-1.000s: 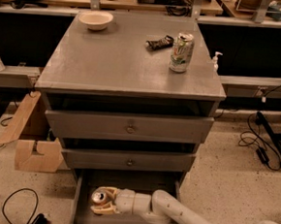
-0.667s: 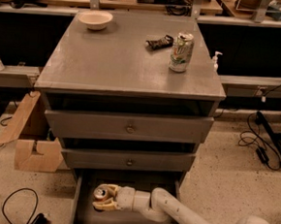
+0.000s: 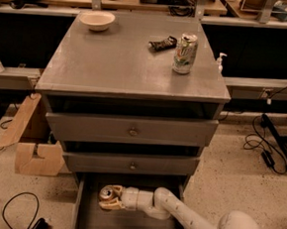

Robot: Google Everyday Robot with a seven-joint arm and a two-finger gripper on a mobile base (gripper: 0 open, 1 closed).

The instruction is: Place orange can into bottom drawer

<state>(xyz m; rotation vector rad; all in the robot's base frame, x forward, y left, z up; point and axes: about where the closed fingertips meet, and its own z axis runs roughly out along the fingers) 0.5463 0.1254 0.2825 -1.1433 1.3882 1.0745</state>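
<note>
Grey metal cabinet [image 3: 83, 126] with three drawers fills the middle of the view, seen from above and in front, topped by a flat grey counter [image 3: 118, 60]. The two upper drawers, each with a small round knob, are closed. The bottom drawer [image 3: 100, 226], a wide shallow grey tray at six o'clock in the view, is pulled out over the speckled floor.

A white robot arm [image 3: 184, 221] enters from five o'clock and reaches leftward over this open drawer. A tan cardboard piece [image 3: 32, 142] leans on the floor at the cabinet's nine o'clock side.

On the counter, a pale round bowl [image 3: 97, 20] sits at eleven o'clock. A white-and-green drink can [image 3: 184, 53] stands upright at two o'clock, with a dark crumpled snack packet [image 3: 162, 43] just beside it toward eleven o'clock.

The arm's tan two-fingered hand [image 3: 108, 198] is inside the bottom drawer near its back left, fingers closed around a small orange can [image 3: 106, 193] with a silver top. Whether the can touches the drawer floor cannot be told.
</note>
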